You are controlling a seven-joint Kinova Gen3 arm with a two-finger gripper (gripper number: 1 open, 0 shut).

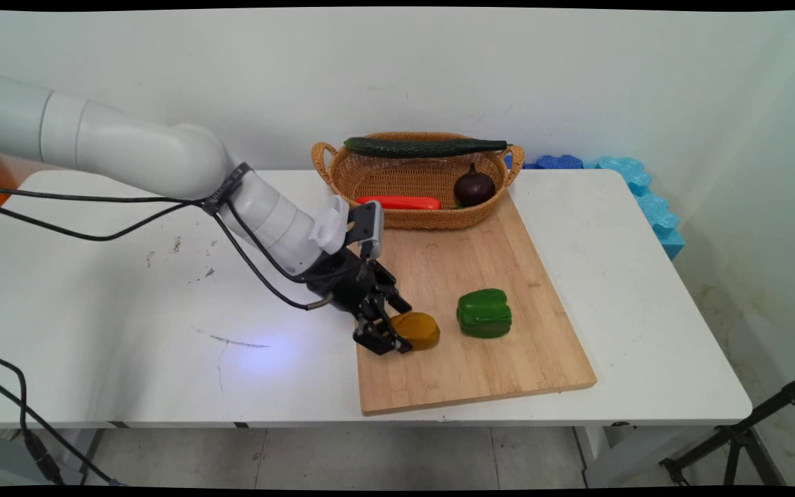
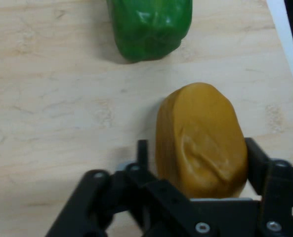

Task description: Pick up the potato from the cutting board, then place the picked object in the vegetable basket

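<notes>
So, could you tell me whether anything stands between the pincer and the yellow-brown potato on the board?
Nothing visible does. The pincer already has the potato between its fingers on the cutting board; the green pepper lies apart, beyond it.

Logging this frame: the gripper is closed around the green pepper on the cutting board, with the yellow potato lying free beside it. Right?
Not quite. The gripper is around the yellow potato, a finger on each side; the green pepper lies free beside it on the cutting board. The hand view shows this.

Pale wooden board [image 1: 501,304], woven wicker basket [image 1: 417,181], glossy green pepper [image 1: 484,313]
</notes>
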